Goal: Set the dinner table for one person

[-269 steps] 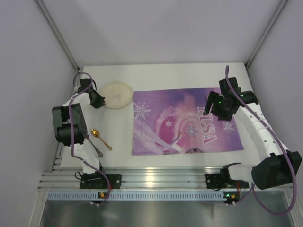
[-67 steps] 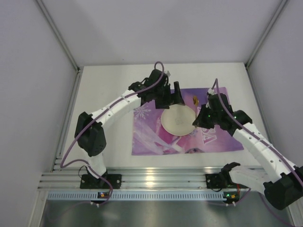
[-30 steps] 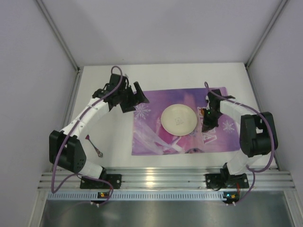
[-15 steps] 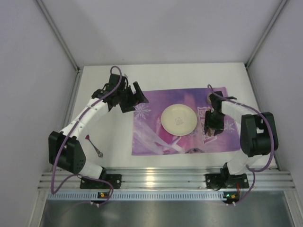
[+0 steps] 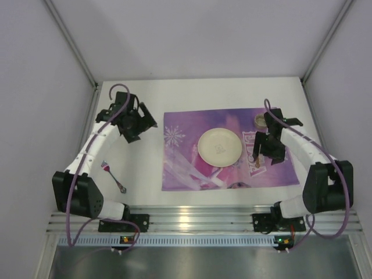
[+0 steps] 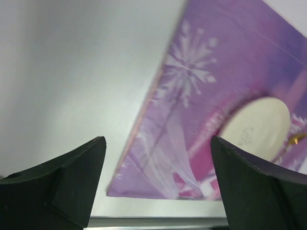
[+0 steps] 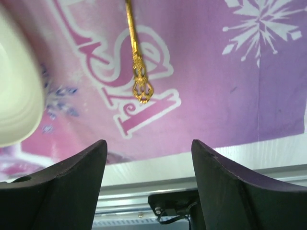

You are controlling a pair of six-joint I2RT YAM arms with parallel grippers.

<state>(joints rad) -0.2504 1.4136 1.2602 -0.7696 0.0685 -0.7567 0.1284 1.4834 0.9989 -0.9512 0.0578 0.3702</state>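
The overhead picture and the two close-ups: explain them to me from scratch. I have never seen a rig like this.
The overhead picture looks down on two white robot arms bolted at the near edge of a white table. Each arm ends in a two-finger hand. The other two pictures come from cameras on the wrists, so the dark shapes at the bottom of each are that hand's own fingers.

On the table lies a purple snowflake placemat with a cream plate on it. A gold spoon lies on the mat, to the right of the plate in the overhead view. A slim utensil lies on the bare table at the left.

The left hand is open over the table beside the mat's left edge. The right hand is open close to the spoon. Neither holds anything.
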